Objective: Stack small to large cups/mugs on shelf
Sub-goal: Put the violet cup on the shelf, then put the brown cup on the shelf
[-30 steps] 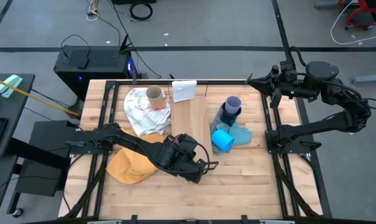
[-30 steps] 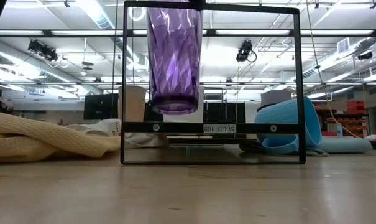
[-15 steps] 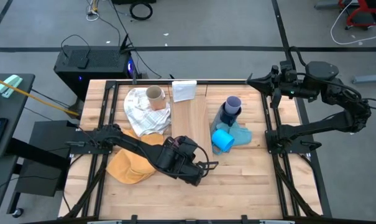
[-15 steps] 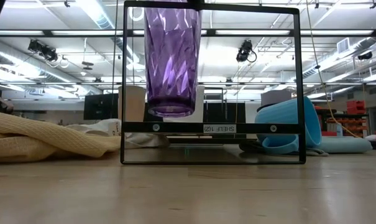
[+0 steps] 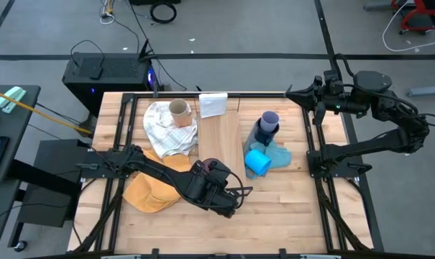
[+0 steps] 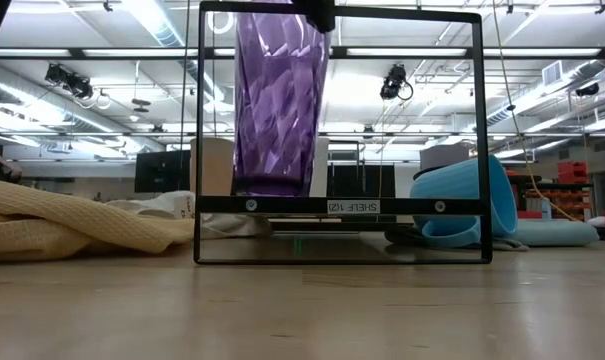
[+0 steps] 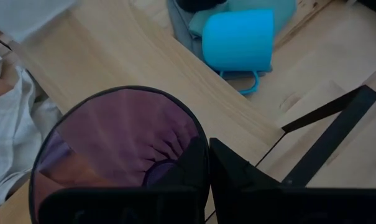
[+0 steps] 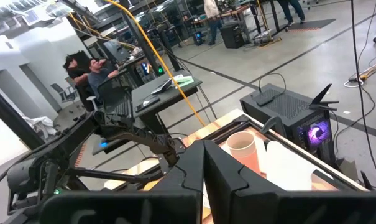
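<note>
While the left gripper (image 5: 235, 196) hangs over the near end of the shelf (image 5: 218, 137), its fingers are clamped on the rim of the purple tumbler (image 6: 279, 100), one finger inside the mouth and one outside, as the left wrist view shows. That tumbler is translucent violet plastic with a faceted, diamond-patterned wall, tapering toward its base; in the low view it stands upright inside the black metal frame (image 6: 340, 135), its base right at the level of the shelf board, though whether it touches the wood cannot be told. Beside the shelf's right edge a light blue mug (image 5: 257, 162) lies tipped on its side on a blue cloth (image 5: 276, 153), its handle showing in the left wrist view. Just behind it on the same cloth stands a dark mug with a lavender cup (image 5: 270, 119) nested in its top. A tan cup (image 5: 179, 110) sits on the white cloth (image 5: 168, 128) left of the shelf, and a yellow cloth (image 5: 151, 190) lies nearer the front. The right gripper (image 5: 292, 91) waits with fingers together at the table's far right corner.
</note>
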You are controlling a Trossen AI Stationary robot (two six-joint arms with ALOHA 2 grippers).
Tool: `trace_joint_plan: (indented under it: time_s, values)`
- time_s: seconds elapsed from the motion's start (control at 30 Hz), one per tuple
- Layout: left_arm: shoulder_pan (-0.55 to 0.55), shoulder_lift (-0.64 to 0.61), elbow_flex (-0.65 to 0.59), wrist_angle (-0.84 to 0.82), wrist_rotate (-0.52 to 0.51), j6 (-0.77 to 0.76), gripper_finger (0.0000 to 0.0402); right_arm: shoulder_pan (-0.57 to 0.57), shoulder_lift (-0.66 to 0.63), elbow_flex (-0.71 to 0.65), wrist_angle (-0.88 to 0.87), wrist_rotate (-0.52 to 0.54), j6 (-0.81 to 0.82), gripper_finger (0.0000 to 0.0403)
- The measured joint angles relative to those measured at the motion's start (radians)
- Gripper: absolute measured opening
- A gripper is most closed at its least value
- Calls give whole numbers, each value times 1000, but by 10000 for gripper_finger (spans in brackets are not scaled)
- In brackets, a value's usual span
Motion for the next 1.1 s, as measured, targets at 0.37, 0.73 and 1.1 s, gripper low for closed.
trace_joint_plan:
  time_s: [0.37,0.73,1.1]
  values:
    - [0,0,0,8,0,0,40,0,0,0,-1,0,-3,15]
    - [0,2,0,7,5,8,144,0,0,0,-4,-7,-3,15]
    - [1,-11,0,20,-3,34,162,0,0,0,-5,-8,-11,15]
